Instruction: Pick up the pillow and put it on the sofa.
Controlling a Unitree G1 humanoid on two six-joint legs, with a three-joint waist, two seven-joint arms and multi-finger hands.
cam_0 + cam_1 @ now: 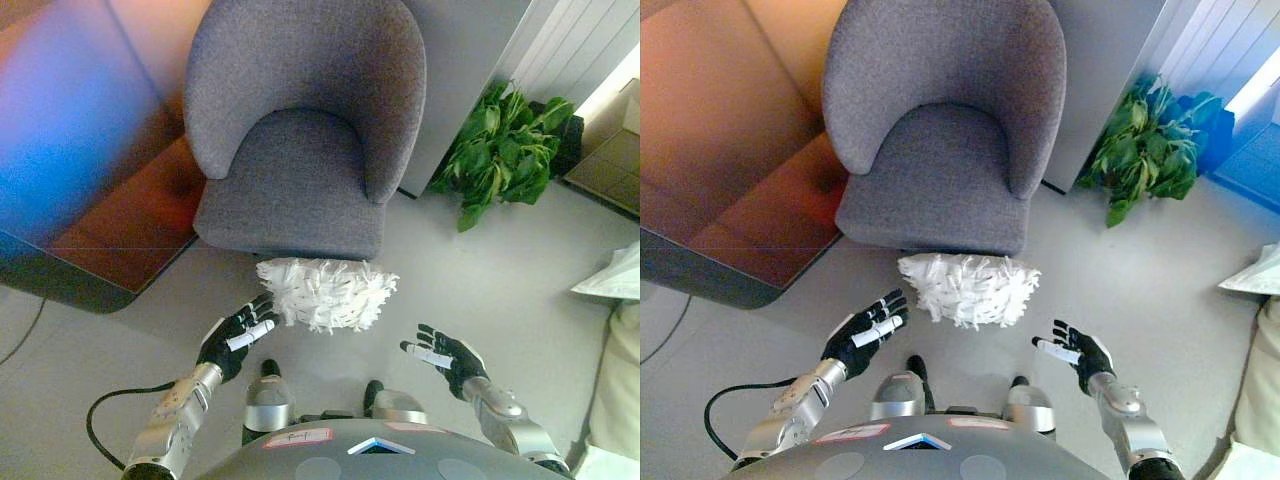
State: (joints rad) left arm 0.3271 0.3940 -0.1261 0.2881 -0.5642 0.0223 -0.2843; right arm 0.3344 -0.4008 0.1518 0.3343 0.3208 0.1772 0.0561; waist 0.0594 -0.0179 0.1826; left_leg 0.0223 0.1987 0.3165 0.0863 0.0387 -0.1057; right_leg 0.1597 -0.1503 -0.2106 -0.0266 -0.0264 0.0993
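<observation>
Below you, a grey upholstered sofa chair (300, 140) with a rounded back fills the upper middle of the view, standing on a pale floor (480, 270) with its seat bare. To its left you see an orange-brown upholstered booth seat (730, 190), and to its right a leafy green potted plant (505, 150) against the wall. Directly in front of the chair's base lies the white, shaggy pillow (327, 292), resting on the floor and just touching the chair's front edge. Your left hand (236, 340) hovers at the pillow's left end, fingers spread and straight, their tips at or just beside the fringe, gripping nothing. Your right hand (1072, 351) hangs apart from the pillow's right end, fingers likewise spread and loose, palm turned inward.
</observation>
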